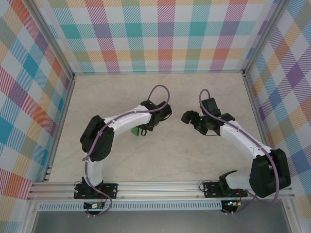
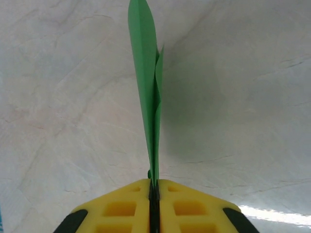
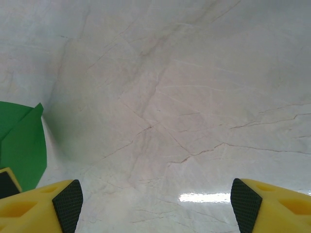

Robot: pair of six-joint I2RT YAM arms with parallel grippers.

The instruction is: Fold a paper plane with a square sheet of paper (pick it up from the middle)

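Left arm pinches the folded plane

Left gripper (image 2: 154,188) clamped on the paper plane (image 2: 145,82) at its fold, probably to keep the layers together; paper juts edge-on over the table (image 2: 252,97). Right gripper (image 3: 155,206) wide, empty, just beside it

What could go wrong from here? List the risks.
1. The left gripper pinches the paper plane only at one end; the free length could sag or slip out.
2. The right gripper stands open off the paper, so nothing else supports it.
3. Its layers splay apart; creases may spring open.
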